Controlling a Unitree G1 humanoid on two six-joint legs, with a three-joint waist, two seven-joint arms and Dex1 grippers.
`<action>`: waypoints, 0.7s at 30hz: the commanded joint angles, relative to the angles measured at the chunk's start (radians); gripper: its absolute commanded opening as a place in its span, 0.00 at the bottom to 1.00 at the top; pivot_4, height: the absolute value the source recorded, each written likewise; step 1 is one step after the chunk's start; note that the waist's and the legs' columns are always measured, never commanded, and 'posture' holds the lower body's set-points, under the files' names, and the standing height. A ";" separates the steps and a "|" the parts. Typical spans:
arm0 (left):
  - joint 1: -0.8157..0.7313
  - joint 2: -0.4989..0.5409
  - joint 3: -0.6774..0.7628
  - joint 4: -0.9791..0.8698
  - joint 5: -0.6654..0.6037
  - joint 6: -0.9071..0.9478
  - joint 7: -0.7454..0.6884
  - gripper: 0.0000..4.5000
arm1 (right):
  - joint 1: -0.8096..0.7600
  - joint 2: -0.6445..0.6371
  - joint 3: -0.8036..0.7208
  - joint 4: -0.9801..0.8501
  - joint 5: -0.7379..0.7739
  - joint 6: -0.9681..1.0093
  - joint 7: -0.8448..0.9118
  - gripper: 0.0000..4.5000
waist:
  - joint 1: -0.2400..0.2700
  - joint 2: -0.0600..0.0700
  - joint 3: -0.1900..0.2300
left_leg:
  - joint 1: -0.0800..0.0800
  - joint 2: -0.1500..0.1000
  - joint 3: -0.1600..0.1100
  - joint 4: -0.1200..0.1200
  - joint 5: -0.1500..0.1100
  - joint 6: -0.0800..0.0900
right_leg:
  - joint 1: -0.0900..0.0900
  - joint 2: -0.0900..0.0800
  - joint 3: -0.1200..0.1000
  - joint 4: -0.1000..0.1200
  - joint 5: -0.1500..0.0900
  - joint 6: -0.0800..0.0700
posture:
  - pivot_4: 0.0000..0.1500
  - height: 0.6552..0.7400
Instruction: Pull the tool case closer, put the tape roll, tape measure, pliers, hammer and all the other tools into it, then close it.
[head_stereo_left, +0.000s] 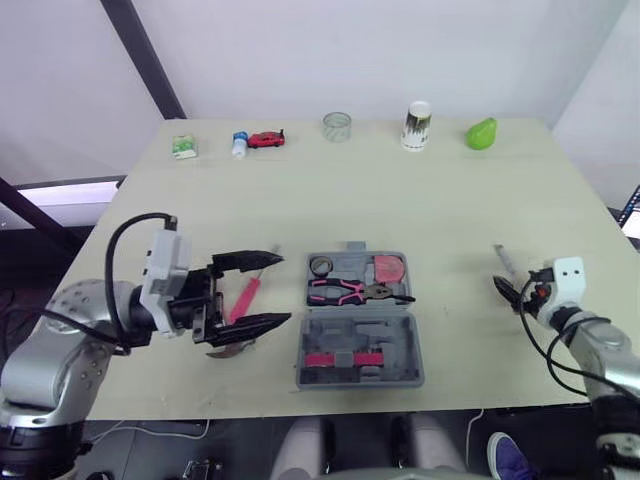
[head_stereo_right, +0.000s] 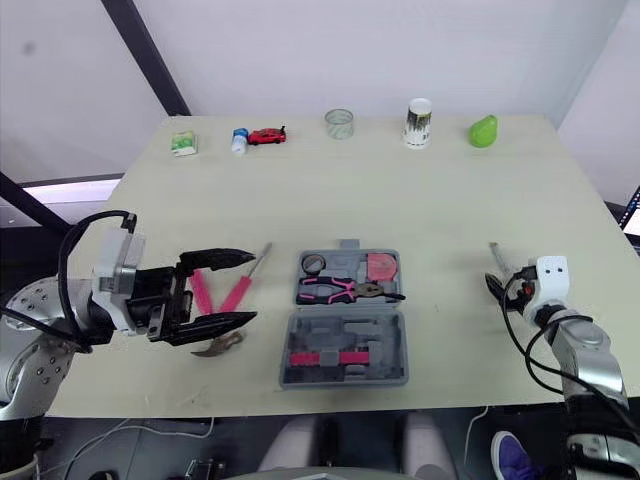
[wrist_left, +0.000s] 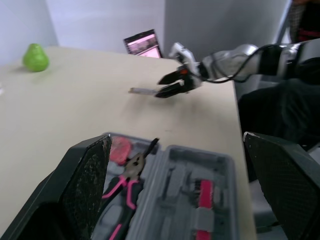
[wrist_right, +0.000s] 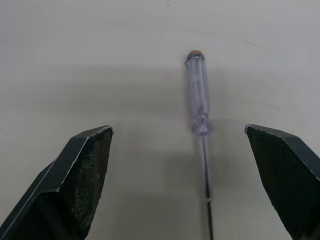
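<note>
Tool case (head_stereo_left: 411, 352) sits open near our table edge w/ tape roll (head_stereo_left: 321, 265), pliers (head_stereo_left: 345, 291) & tape measure (head_stereo_left: 388, 269) inside, so we're approx halfway imo. Left to pack: hammer (head_stereo_right: 218, 346) + pink screwdriver (head_stereo_right: 238, 292) at the case's 9 o'clock by our spread left gripper (head_stereo_left: 285, 288). Clear screwdriver (wrist_right: 198, 100) at 3 o'clock lies betw the wide-apart fingers of the right gripper (wrist_left: 161, 88), then we shut the lid.

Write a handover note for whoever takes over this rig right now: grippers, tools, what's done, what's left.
Left gripper open, above the hammer and pink-handled screwdriver, left of the tool case.
Right gripper open at the clear-handled screwdriver on the table.
Done: case open near the front edge; pliers, tape roll, tape measure inside.
To do: hammer, both screwdrivers, then close the case.
</note>
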 joint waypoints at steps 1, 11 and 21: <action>-0.036 0.024 0.017 -0.048 -0.073 0.040 -0.014 1.00 | -0.073 0.003 -0.003 0.113 -0.014 -0.050 0.017 0.99 | 0.000 0.000 0.000 | 0.000 0.000 0.000 0.000 0.000 0.000 | 0.000 0.000 0.000 0.000 0.000 0.000 | 1.00 1.00; -0.074 0.033 0.030 -0.047 -0.110 0.066 -0.017 1.00 | -0.153 -0.002 0.013 0.339 -0.065 -0.201 0.068 0.70 | -0.003 0.000 0.000 | 0.001 0.000 0.001 0.001 0.000 0.000 | 0.000 0.000 0.001 0.001 0.000 0.000 | 1.00 1.00; -0.078 0.026 0.020 -0.015 -0.083 0.042 -0.035 1.00 | -0.160 -0.002 0.003 0.366 -0.076 -0.251 0.066 0.01 | -0.003 0.000 0.000 | 0.001 0.000 0.001 0.001 0.000 -0.001 | 0.000 0.001 0.002 0.001 0.000 0.000 | 1.00 1.00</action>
